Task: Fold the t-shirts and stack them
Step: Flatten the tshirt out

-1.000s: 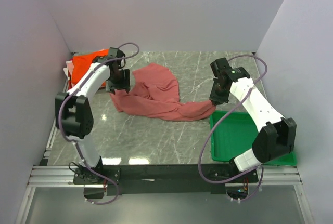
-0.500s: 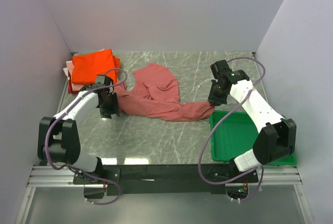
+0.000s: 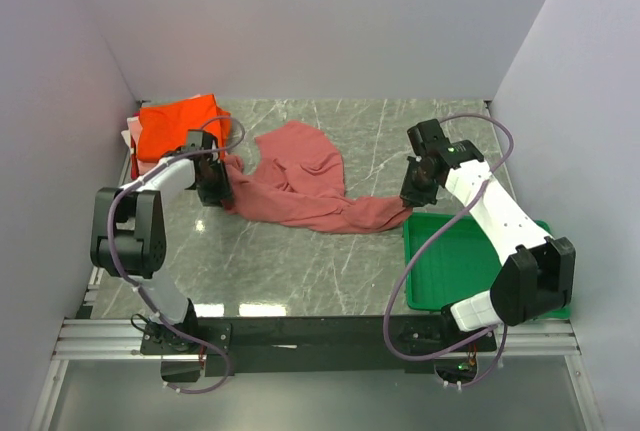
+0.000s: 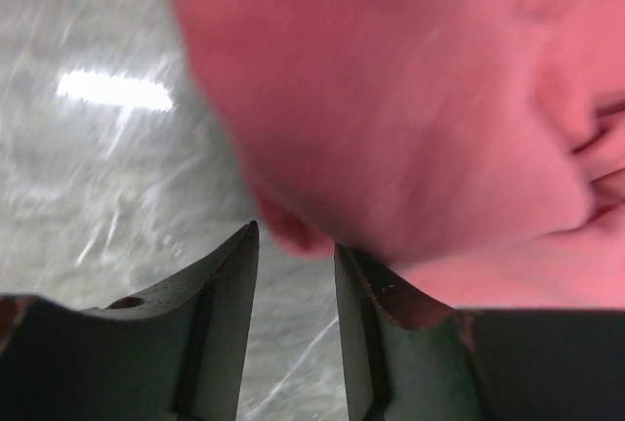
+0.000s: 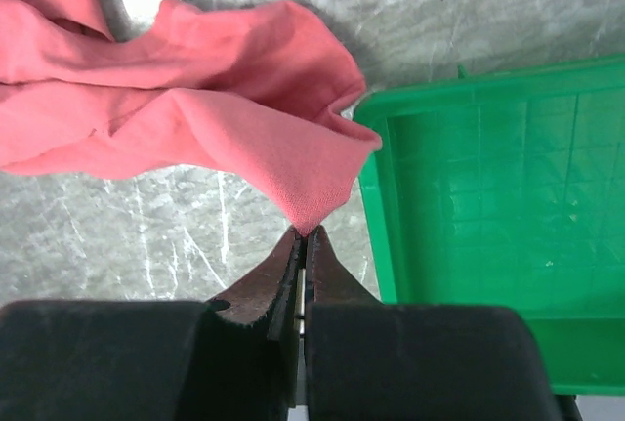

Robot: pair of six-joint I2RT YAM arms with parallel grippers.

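Stretching the salmon t-shirt [image 3: 300, 196] flat looks like the step in hand. It lies rumpled across the middle of the counter [image 3: 290, 266], running from the left claw [image 3: 213, 183] to the right claw [image 3: 413, 191]. The right claw is pinched tight on the shirt's right corner, just beside the green tray [image 3: 450, 261]. The left claw stands slightly apart, the cloth's edge at its mouth but not gripped. I'd say it should bite a single layer first. Then both should draw outward evenly, keeping the fabric low and off the tray's rim. The folded orange t-shirt [image 3: 178, 126] sits at the far left.
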